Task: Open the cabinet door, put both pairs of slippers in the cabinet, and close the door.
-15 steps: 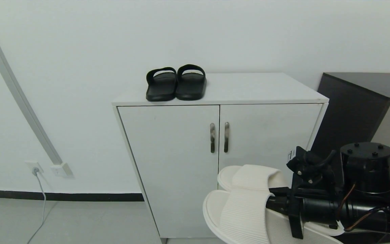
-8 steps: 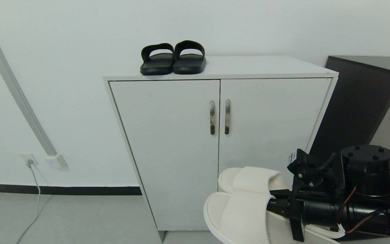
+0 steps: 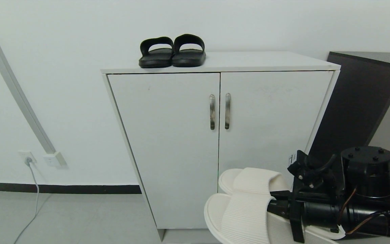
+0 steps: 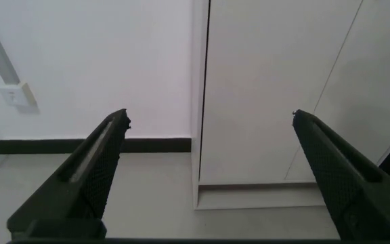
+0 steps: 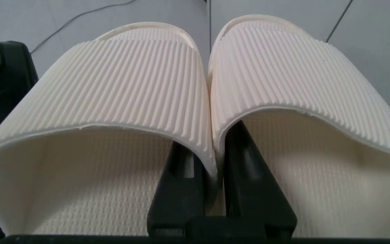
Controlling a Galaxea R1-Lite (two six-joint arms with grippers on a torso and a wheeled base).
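Since both doors of the cabinet (image 3: 168,152) are shut, the step in hand is judged to be opening 1 door. The left pincer (image 4: 210,118) is free for it: its 2 fingers stand wide apart with nothing between them, low before the cabinet's left front corner. The black slippers (image 3: 172,51) sit on the cabinet top, at its left end. At the middle seam, the left handle (image 3: 212,112) and the right handle (image 3: 227,111) hang upright just beside each other, so the fingers should close on 1 handle only and pull along the door's arc. On the right, the right pincer (image 5: 212,196) is clamped on the inner straps of the white slippers (image 3: 245,203), low before the right door. The left door probably swings freer.
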